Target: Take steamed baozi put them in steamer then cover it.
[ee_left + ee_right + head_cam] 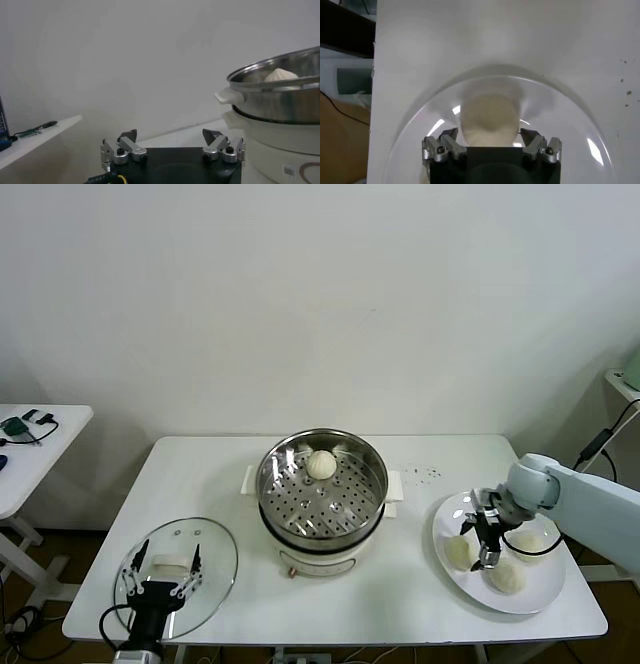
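Head view: white table with the steamer in the middle, steel pot on a white base, perforated tray visible, uncovered. One baozi in the steamer sits at the far side of the tray. The cover, clear glass with a white handle, lies flat on the table at the near left corner. Left gripper hangs over the cover, fingers spread wide, nothing between them. White plate at the right end of the table holds three baozi: left baozi, near baozi, far baozi partly hidden behind the arm. Right gripper is down over the plate among those three buns, pointing downward; whether it touches one cannot be told from here. A side table with small items stands at far left

Left wrist view: left gripper fingers well apart, empty. Steamer close by, the bun in it showing over the rim. Side table edge behind

Right wrist view: right gripper low over the plate, a fingertip on each side of a baozi, jaws wide apart and straddling it; contact with the bun not clear, so a grip cannot be told
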